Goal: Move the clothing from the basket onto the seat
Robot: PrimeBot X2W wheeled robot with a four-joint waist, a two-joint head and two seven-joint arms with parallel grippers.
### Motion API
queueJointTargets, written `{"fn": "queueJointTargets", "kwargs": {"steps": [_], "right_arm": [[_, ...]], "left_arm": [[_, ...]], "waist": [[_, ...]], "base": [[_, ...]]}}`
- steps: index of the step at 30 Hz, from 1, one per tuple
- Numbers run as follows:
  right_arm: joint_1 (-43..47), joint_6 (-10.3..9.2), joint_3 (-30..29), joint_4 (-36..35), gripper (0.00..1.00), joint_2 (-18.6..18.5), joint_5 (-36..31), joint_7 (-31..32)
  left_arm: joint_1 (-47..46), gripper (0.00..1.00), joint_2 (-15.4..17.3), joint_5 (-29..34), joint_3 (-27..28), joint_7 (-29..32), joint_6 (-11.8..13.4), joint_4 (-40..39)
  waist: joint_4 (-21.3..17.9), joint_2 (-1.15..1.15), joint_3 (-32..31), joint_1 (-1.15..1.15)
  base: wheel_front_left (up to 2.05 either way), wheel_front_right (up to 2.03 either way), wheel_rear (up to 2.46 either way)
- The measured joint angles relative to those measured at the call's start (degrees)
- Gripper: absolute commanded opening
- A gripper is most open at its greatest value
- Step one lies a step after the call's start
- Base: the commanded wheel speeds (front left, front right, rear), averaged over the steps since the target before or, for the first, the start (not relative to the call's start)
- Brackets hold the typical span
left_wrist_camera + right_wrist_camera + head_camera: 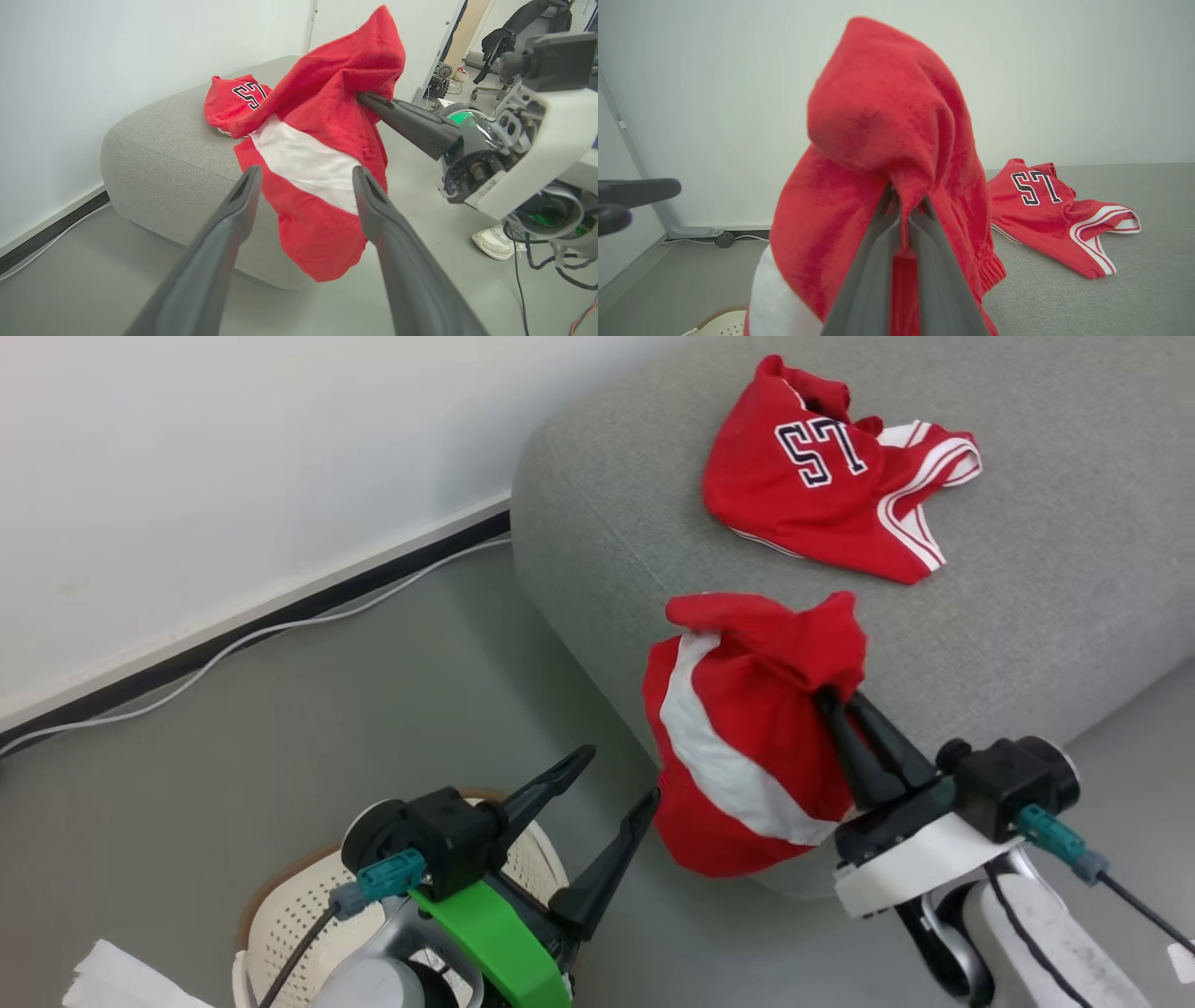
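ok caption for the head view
Right gripper holds the striped red garment at the sofa edge, numbered jersey lying on it; left gripper open above the basket.

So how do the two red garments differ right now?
The numbered jersey lies spread on the sofa, untouched; the white-banded garment hangs bunched from the shut right gripper by the sofa's edge. The jersey shows black numbers and striped trim; the white-banded garment has one broad white band. Both are bright red.
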Motion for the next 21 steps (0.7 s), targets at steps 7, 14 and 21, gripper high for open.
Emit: {"fn": "queueJointTargets", "kwargs": {"steps": [7, 14, 21], "right_arm": [[-4.7, -1.38, -10.4, -0.3, 0.00, -1.1, 4.0, 0.0], [-16.1, -4.67, -23.9, 4.2, 0.00, -1.0, 11.2, 0.0], [-25.7, -6.30, -30.5, 10.1, 0.00, -5.1, 12.8, 0.0]], "left_arm": [[0.0, 1.00, -0.6, 0.3, -1.3, 1.2, 0.8, -0.6], [0.0, 1.00, 0.0, 0.4, -1.6, 4.2, 2.1, -1.2], [0.0, 1.00, -0.2, 0.4, -2.7, 6.7, 3.4, -2.8]], "waist": [[-2.5, 0.00, 3.3, 0.00], [-1.6, 0.00, 8.4, 0.00], [1.4, 0.00, 13.5, 0.00]], "base": [[0.00, 0.00, 0.00], [0.00, 0.00, 0.00], [0.00, 0.00, 0.00]]}}
